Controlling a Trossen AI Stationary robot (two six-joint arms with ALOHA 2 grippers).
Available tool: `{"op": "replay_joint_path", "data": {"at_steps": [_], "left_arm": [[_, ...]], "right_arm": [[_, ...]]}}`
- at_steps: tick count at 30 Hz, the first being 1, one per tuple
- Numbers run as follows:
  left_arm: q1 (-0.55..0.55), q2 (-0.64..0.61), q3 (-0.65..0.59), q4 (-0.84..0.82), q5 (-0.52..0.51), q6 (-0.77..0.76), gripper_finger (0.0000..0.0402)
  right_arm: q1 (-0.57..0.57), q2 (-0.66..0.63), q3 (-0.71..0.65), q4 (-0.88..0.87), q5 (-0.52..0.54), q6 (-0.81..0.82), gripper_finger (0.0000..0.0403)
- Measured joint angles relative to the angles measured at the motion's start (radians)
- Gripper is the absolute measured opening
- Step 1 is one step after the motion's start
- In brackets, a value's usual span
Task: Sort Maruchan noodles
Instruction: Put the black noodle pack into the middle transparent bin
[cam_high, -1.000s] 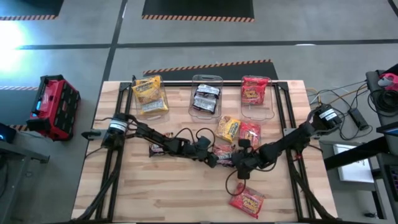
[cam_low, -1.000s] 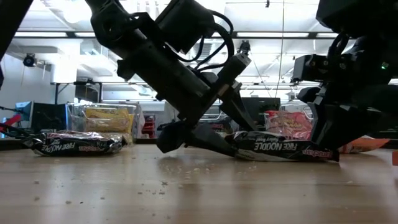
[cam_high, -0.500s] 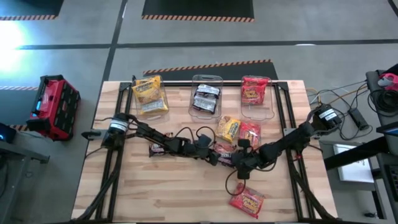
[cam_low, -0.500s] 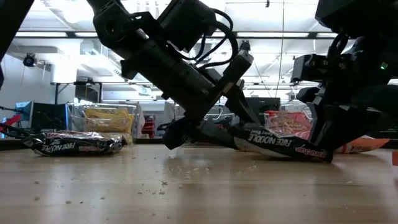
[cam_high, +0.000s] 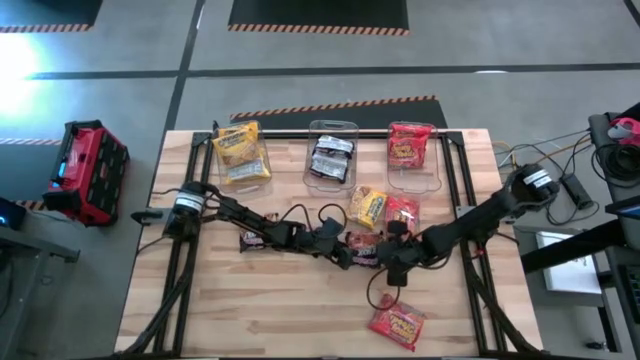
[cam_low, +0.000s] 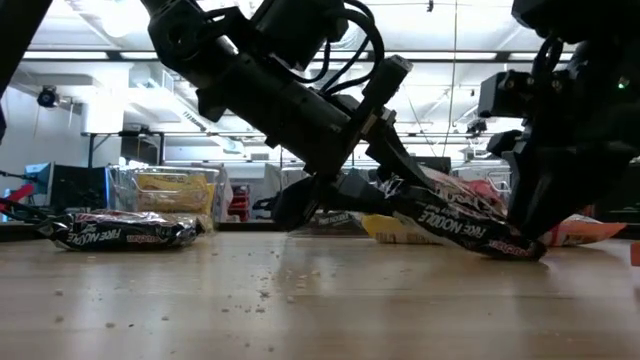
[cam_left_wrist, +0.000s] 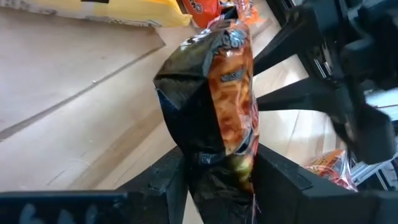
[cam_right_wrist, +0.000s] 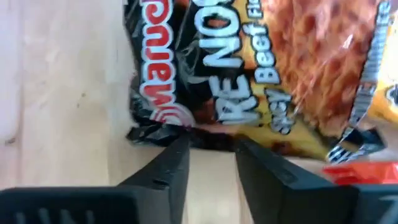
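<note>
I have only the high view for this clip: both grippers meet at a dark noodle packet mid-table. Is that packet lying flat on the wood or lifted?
Observer: The low view shows the dark packet tilted. The end at the left gripper is raised, and the other end touches the table by the right gripper.
Operator: Does the left one really hold it?
Observer: Yes. In the left wrist view its fingers are clamped on the packet's crimped edge.
Operator: What does the wrapper say?
Observer: The right wrist view shows the Maruchan logo and the word Beef.
</note>
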Motion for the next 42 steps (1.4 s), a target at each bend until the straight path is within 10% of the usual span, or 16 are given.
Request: {"op": "replay_joint_path", "data": {"at_steps": [21,42], "left_arm": [[-0.006,-0.002,0.098,-0.015,0.145,0.486,0.0133],[-0.035,0.016,0.197,-0.122,0.150,0.618,0.0114]], "right_arm": [[-0.026,-0.476,0.039,-0.158,-0.095,0.035,0.0208],[-0.030,-0.312,0.018,-0.044,-0.241,0.075,0.0208]]}}
